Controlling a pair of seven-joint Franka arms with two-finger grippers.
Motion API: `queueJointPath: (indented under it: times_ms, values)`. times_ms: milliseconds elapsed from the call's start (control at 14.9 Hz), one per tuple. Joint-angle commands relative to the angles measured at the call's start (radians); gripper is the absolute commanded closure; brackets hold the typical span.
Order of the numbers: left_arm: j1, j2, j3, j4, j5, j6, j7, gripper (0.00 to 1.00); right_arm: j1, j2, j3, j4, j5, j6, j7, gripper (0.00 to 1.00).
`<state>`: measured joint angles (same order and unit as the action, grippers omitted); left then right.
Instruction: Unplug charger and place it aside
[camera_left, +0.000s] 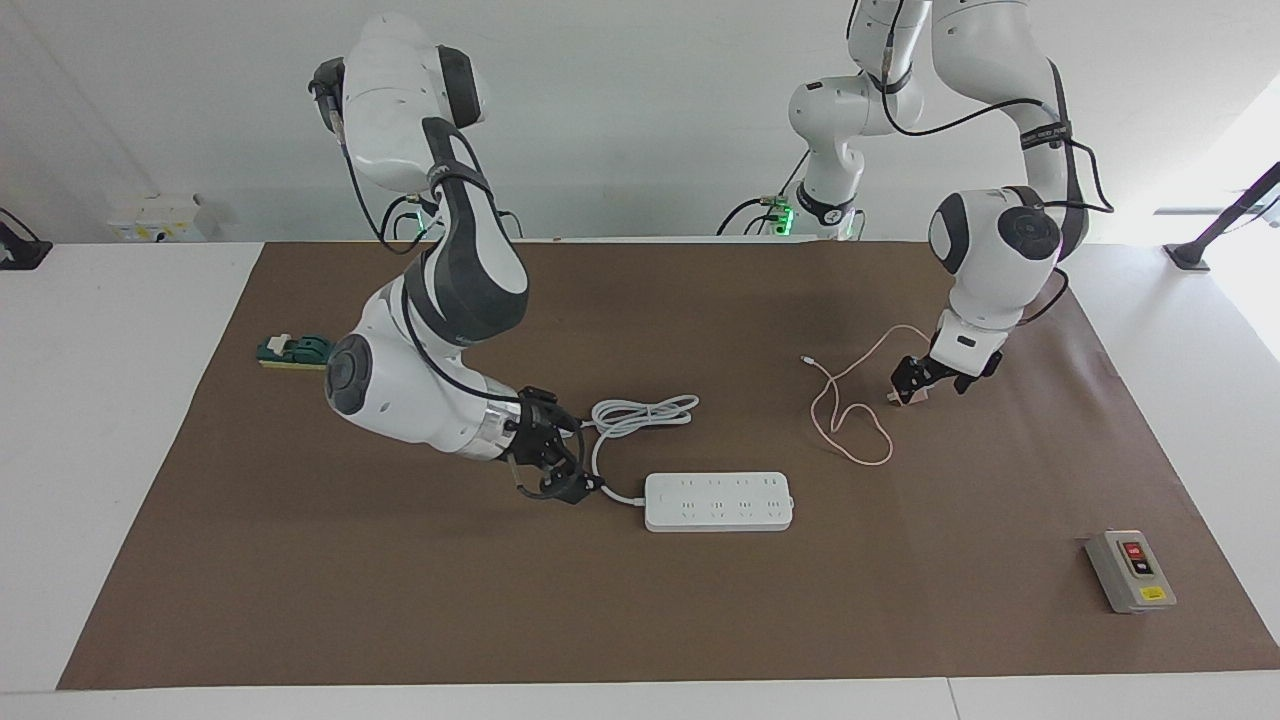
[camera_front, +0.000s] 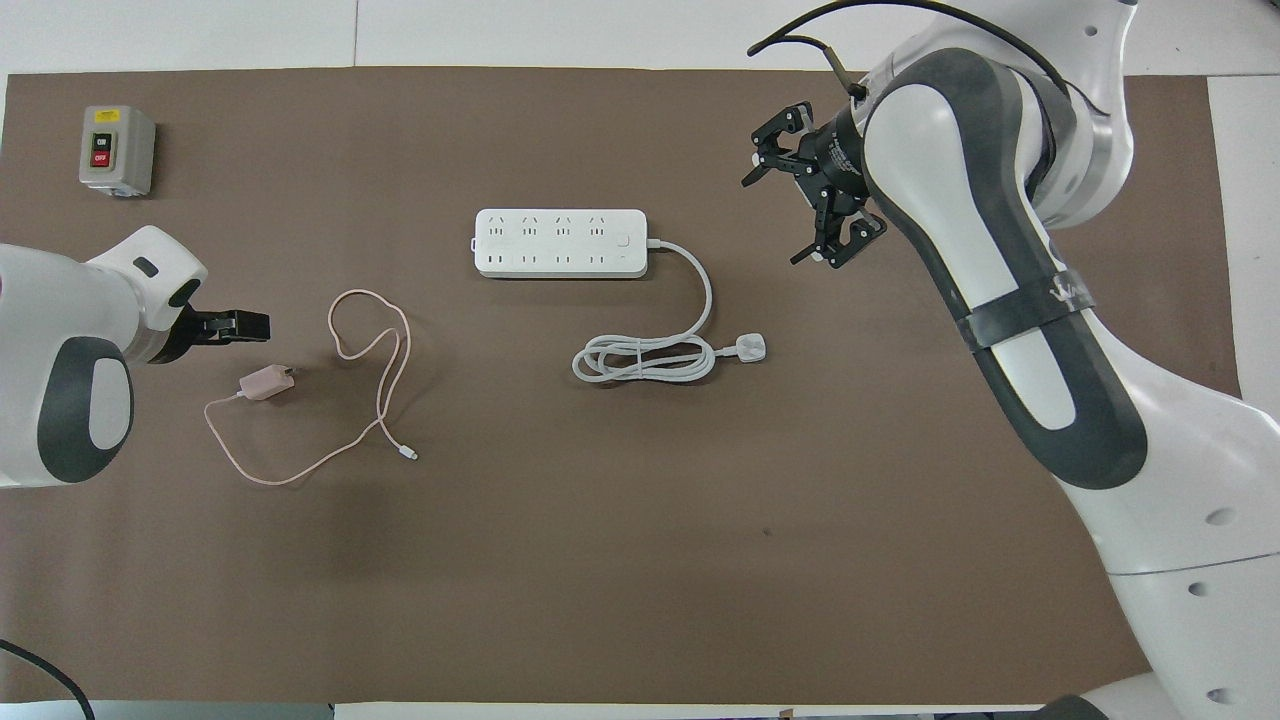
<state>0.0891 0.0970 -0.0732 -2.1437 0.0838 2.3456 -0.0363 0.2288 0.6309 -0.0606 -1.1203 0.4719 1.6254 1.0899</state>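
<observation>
- Charger (camera_front: 266, 382): lying free on the brown mat (camera_front: 600, 560), at eight o'clock from the power strip (camera_front: 560, 243), unplugged.
- Left gripper (camera_front: 235, 326): fingers wide, empty, just above the charger; we judge the pink cable (camera_front: 380, 400) could snag on retreat.
- Right gripper (camera_front: 812, 212): fingers wide, empty, at three o'clock from the strip.

This looks like a robot lab. Two big white robot arms (camera_left: 440, 300) stand at a white table (camera_left: 130, 400) with a brown mat (camera_left: 700, 620) on it. The wall (camera_left: 620, 110) at 12 o'clock is plain white.

Charger (camera_front: 265, 383) on mat — left tool (camera_front: 245, 326) beside, empty
</observation>
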Motion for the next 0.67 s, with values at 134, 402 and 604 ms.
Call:
queueJointPath:
  times_ms: [134,402,604]
  values:
    - [0.001,-0.031,-0.013,0.108,-0.007,-0.154,-0.045,0.0,-0.094,-0.147,0.005,-0.11,-0.142,-0.096,-0.359,0.0]
    - [-0.009,-0.03,-0.014,0.379,-0.006,-0.547,-0.079,0.0,-0.178,-0.232,0.005,-0.174,-0.242,-0.127,-0.699,0.0]
    - [-0.017,-0.072,-0.016,0.389,-0.007,-0.598,-0.181,0.0,-0.224,-0.257,0.005,-0.174,-0.301,-0.15,-0.913,0.0]
